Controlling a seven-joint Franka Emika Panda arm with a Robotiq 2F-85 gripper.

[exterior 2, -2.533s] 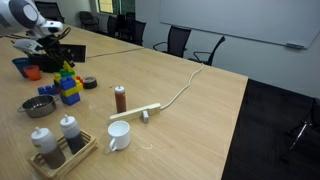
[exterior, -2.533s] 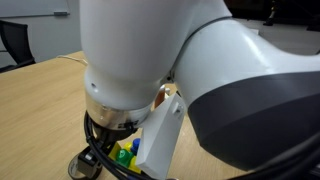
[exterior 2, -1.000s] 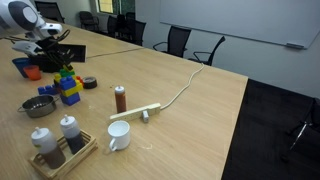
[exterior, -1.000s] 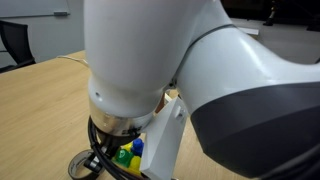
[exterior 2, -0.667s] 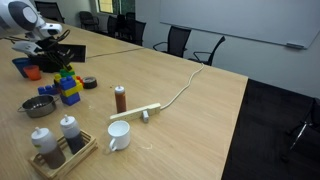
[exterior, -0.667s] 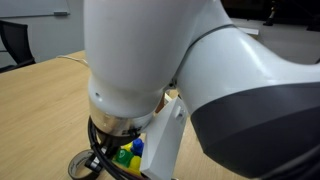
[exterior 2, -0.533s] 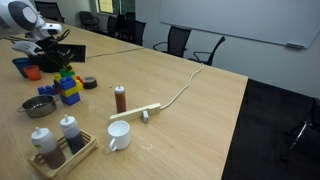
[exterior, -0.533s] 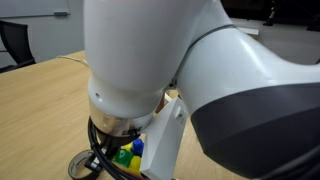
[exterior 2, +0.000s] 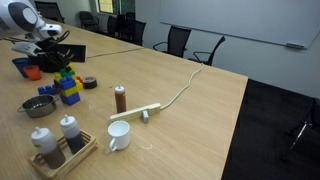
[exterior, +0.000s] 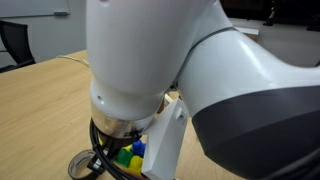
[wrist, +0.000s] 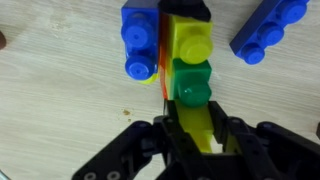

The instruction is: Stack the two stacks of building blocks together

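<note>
In the wrist view a stack of blocks stands upright on the wooden table, with yellow (wrist: 193, 45) and green (wrist: 192, 80) studded bricks, a blue brick (wrist: 140, 40) against its left side and an orange-red sliver between them. My gripper (wrist: 196, 118) is shut on the yellow-green near end of this stack, a black finger on each side. A separate blue brick (wrist: 268, 30) lies at the top right. In both exterior views the blocks (exterior 2: 68, 85) (exterior: 130, 153) sit under the arm, and the gripper (exterior 2: 60, 62) is right above them.
A dark tape roll (exterior 2: 90, 82) lies just beside the blocks. Along the table stand a brown shaker (exterior 2: 120, 98), a white power strip (exterior 2: 140, 112) with its cable, a white mug (exterior 2: 118, 136), a metal bowl (exterior 2: 40, 106) and a wooden tray (exterior 2: 62, 150) with bottles.
The arm has sunk slightly over the blocks since the earliest frames. Over the last second it stays almost still in the first exterior view.
</note>
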